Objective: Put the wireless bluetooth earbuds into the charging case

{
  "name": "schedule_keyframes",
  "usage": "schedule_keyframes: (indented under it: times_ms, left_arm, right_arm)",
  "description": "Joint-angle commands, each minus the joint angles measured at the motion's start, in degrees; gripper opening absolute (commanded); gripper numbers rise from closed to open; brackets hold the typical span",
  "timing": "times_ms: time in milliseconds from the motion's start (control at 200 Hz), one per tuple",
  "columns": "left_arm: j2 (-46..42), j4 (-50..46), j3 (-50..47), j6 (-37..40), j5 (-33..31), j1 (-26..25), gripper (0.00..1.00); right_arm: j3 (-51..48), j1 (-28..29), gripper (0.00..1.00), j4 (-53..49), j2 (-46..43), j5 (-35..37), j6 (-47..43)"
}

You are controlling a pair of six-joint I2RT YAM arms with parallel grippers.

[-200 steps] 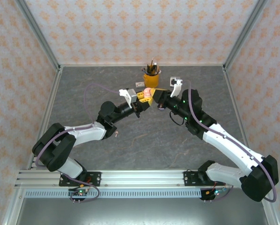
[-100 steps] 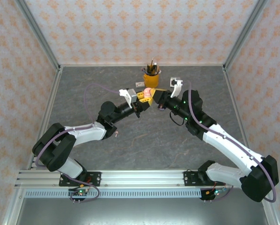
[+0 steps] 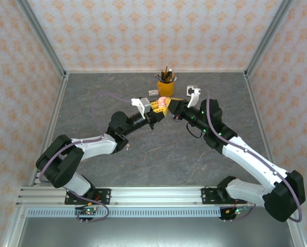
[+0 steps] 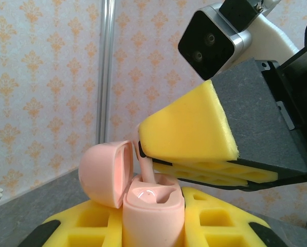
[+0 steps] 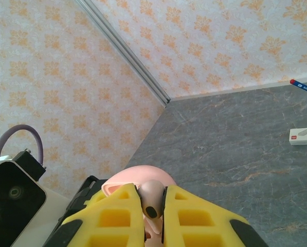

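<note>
Left gripper [image 4: 153,224]: its yellow foam pads [image 4: 81,226] are clamping a pale pink round plastic charging case [image 4: 154,211] from both sides and holding it upright above the grey mottled table [image 3: 158,149]. The case's hinged lid [image 4: 106,172] is standing open, leaning to the left in the left wrist view.

Right gripper [image 5: 152,218]: its yellow foam fingers [image 5: 112,218] are pinching together on one pale pink stemmed earbud [image 5: 151,198]. In the left wrist view the earbud is hanging from those fingers directly over the open case, and its lower end is reaching down to the case's inner well. I cannot tell whether it is seated.

Top view: both grippers are meeting tip to tip over the far middle of the table, with the pink case between them. They are hovering just in front of a yellow cup of pencils [image 3: 166,82]. A small white box [image 5: 303,136] is lying on the table near that cup.
</note>
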Motion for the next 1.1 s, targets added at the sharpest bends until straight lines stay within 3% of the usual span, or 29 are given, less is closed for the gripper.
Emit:
schedule_keyframes:
  times_ms: [0,235,1091]
  left_arm:
    - [-0.36,4.83,1.75,-0.21,-2.87,-0.14,0.00]
    - [-0.36,4.83,1.58,0.03,-3.09,-0.14,0.00]
    - [-0.63,4.85,0.97,0.30,-3.27,-0.14,0.00]
  right_arm:
    - [0.00,1.01,0.12,-4.32,1.50,-7.02,-1.12]
    - [0.71,1.01,0.22,-5.42,1.34,-6.15,-1.40]
    - [3.08,1.01,0.28,-9.16,-0.08,-1.74,-2.22]
